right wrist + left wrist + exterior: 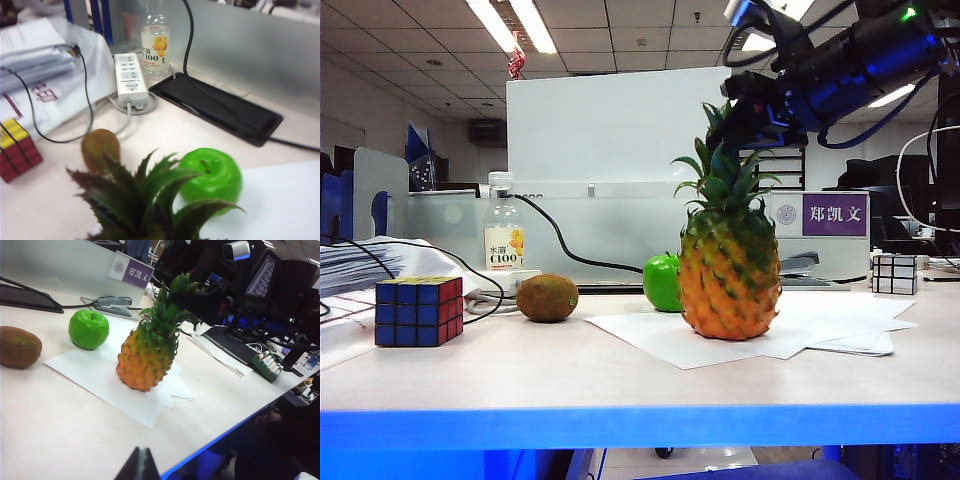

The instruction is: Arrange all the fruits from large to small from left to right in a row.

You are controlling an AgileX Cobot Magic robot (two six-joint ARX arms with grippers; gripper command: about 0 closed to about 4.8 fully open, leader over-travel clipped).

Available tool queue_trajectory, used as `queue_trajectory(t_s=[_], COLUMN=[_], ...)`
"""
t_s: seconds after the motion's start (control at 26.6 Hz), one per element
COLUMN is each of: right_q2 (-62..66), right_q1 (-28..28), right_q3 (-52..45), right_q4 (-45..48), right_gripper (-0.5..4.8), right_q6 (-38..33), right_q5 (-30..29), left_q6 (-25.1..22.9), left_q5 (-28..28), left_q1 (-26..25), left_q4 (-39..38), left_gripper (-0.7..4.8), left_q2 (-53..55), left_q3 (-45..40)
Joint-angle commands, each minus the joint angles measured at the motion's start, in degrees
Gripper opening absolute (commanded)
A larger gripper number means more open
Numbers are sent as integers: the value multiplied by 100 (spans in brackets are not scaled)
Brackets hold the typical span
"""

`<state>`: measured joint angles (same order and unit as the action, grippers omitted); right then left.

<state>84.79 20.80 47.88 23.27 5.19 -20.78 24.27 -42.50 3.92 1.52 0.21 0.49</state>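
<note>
The pineapple, standing on white paper right of apple and kiwi, is apparently gripped at its crown by the right gripper above for moving leftward, while the left gripper hangs shut well away.

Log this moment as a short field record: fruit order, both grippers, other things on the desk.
row, exterior view, left to right: kiwi, green apple, pineapple
pineapple: upright on white paper
right gripper: at the pineapple's crown, jaws hidden by leaves
left gripper: shut, away from the fruits
other things: Rubik's cube, bottle
</note>
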Motion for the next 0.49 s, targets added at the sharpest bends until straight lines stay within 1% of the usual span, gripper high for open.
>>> queue_trajectory(t_s=[0.04,0.23,0.34,0.41,0.49], right_q2=[-101,-127,-122,-111,-101], right_q1=[295,1082,1532,1790,1943], right_q3=[11,199,398,540,651], right_q4=[-44,-46,-59,-74,-74], right_gripper=[-2,-2,-2,-2,-2], right_q6=[-385,-367,-321,-321,-289], right_q5=[-455,-518,-319,-116,-50], left_q6=[17,17,20,20,22], left_q5=[-39,-52,-153,-282,-352], left_q1=[-11,-9,-9,-11,-11], left_q4=[90,72,74,77,77], left_gripper=[-3,-1,3,32,55], left_q2=[-9,-9,-9,-9,-9], left_q3=[15,15,17,17,17])
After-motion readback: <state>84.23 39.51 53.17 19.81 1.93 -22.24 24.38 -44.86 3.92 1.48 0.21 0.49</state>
